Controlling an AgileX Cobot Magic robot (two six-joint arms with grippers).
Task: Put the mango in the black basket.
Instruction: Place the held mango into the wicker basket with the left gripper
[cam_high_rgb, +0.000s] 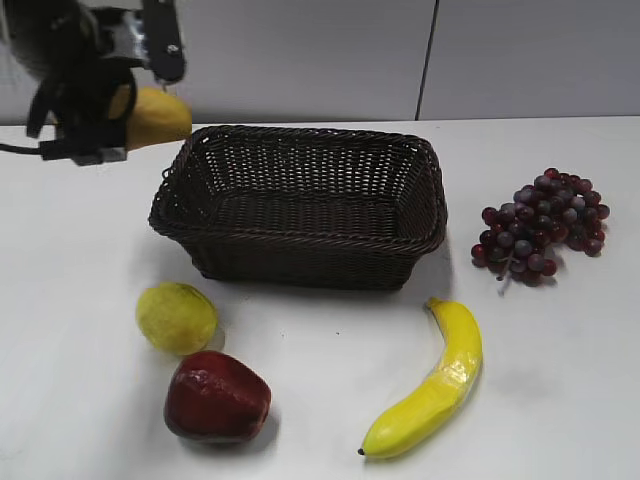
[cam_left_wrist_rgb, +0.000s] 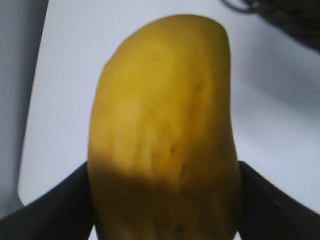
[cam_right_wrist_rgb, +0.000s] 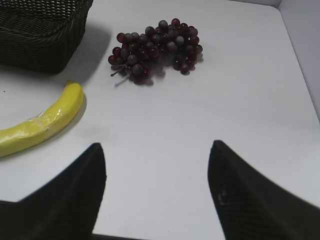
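Note:
My left gripper (cam_high_rgb: 125, 110) is shut on the orange-yellow mango (cam_high_rgb: 155, 117) and holds it in the air, up and to the left of the black basket (cam_high_rgb: 300, 240). The mango fills the left wrist view (cam_left_wrist_rgb: 165, 130), gripped between both dark fingers at its lower end. The dark woven basket stands empty in the middle of the table; its corner shows in the right wrist view (cam_right_wrist_rgb: 45, 35). My right gripper (cam_right_wrist_rgb: 156, 150) is open and empty above bare table; it does not show in the exterior view.
A pale-yellow lemon (cam_high_rgb: 176, 317) and a dark red apple (cam_high_rgb: 216, 398) lie in front of the basket at left. A banana (cam_high_rgb: 430, 385) lies front right, also in the right wrist view (cam_right_wrist_rgb: 40, 125). Purple grapes (cam_high_rgb: 545, 225) lie right of the basket.

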